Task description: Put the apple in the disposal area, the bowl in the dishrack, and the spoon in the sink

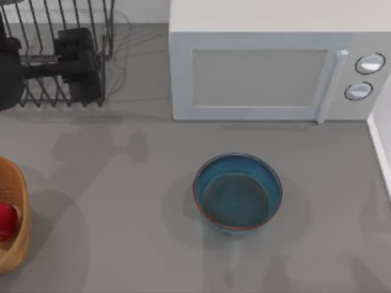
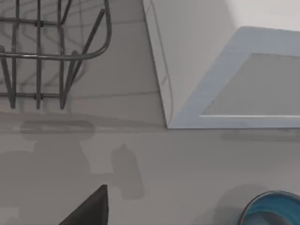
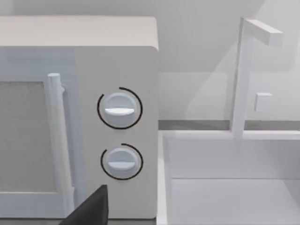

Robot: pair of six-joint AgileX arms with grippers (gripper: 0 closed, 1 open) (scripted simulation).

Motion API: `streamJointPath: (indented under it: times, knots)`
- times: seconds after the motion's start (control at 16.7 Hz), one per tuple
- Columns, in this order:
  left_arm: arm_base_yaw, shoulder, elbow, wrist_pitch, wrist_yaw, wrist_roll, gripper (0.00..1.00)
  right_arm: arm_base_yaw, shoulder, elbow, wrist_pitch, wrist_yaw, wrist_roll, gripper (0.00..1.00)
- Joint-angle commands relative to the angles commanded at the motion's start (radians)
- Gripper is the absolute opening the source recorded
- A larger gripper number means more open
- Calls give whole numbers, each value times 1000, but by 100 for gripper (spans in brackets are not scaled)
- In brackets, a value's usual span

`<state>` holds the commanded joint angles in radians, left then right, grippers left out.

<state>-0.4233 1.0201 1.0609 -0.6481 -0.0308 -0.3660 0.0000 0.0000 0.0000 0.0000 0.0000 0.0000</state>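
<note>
The blue bowl (image 1: pixel 238 192) stands upright and empty in the middle of the table, and its rim (image 2: pixel 276 208) also shows in the left wrist view. At the table's left edge, the red apple (image 1: pixel 6 220) lies inside the tan-orange disposal area (image 1: pixel 15 244). My left gripper (image 1: pixel 79 64) hovers over the wire dishrack (image 1: pixel 61 24) at the back left, far from the bowl. A corner of the dishrack (image 2: pixel 61 51) appears in the left wrist view. The sink (image 3: pixel 225 187) lies right of the microwave, facing my right gripper (image 3: pixel 91 211). The spoon is out of view.
A white microwave (image 1: pixel 263 73) with two knobs fills the back middle, between the dishrack and the sink's raised rim (image 1: pixel 379 146). A white faucet (image 3: pixel 243 75) rises behind the sink. Open grey tabletop surrounds the bowl.
</note>
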Motion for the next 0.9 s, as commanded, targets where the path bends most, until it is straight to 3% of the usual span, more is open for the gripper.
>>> streamJointPath:
  times: [0.54,0.9]
  knots:
    - [-344,914,900,-560,-26,-344,100,0,0,0,0,0,0,100]
    - [-503,1354,1353,-825,-39,-517,100,0,0,0,0,0,0,100]
